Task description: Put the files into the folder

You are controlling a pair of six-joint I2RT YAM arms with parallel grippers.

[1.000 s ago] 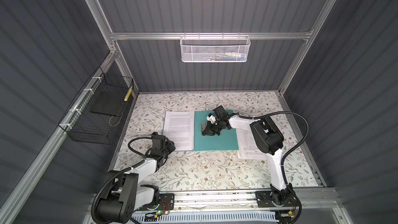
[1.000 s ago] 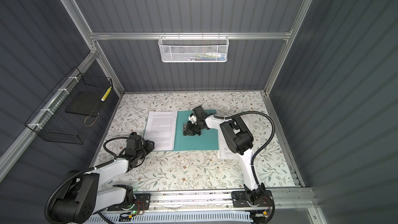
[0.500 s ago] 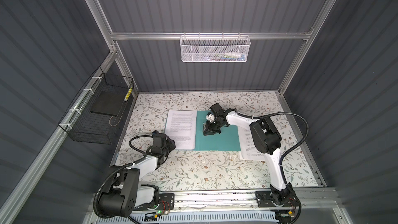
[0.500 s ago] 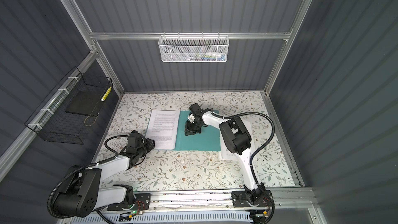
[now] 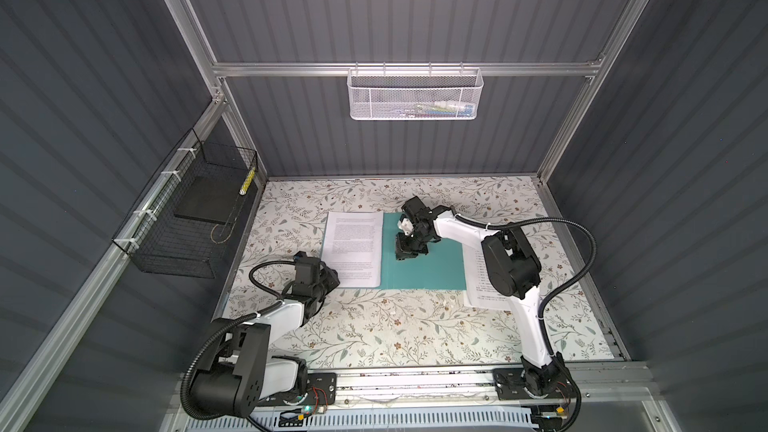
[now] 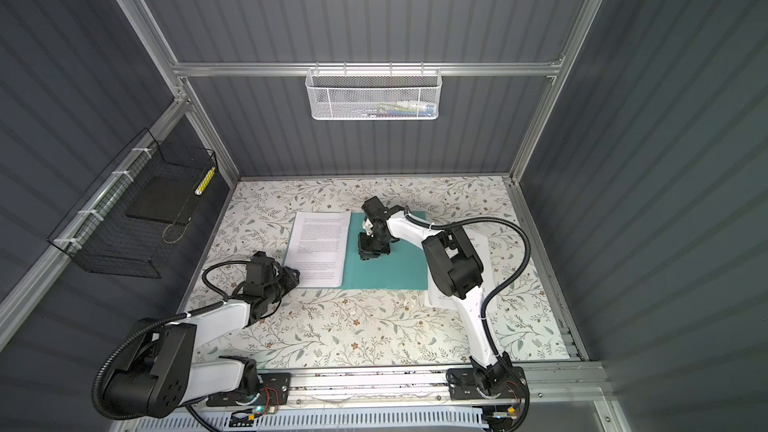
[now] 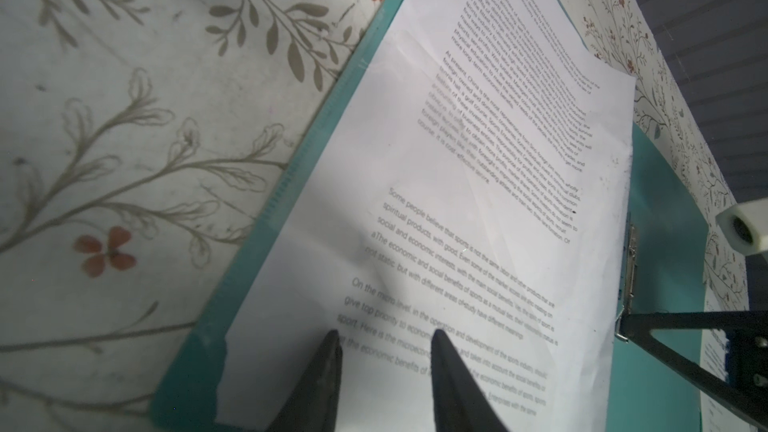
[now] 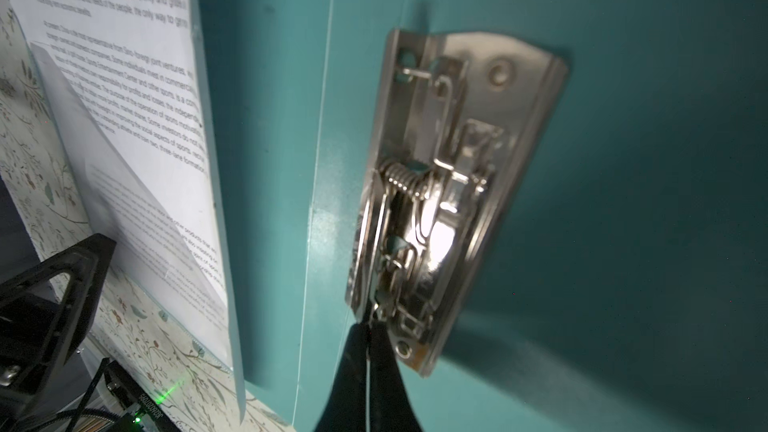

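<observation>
Left claw (image 7: pixel 382 336) nearer files (image 7: pixel 478 160), right claw (image 8: pixel 368 326) closed against clip (image 8: pixel 449 184)

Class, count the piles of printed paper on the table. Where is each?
2. One paper pile lies on the folder's left cover; a second pile lies right of it, partly under the right arm. Stacked sheets may be hidden.

The files (image 5: pixel 353 249) hide most of the left half of the folder (image 5: pixel 436 272). Right of the folder, a loose sheet (image 5: pixel 477 280) lies half hidden under the right arm (image 5: pixel 511 261). At the folder's clip (image 8: pixel 436 201), the right gripper (image 8: pixel 368 328) is cut off by the wrist view's edge, and it is unclear whether its tips pinch the lever. Beyond the folder, the contents of the white basket (image 5: pixel 415 95) are too small to tell.
</observation>
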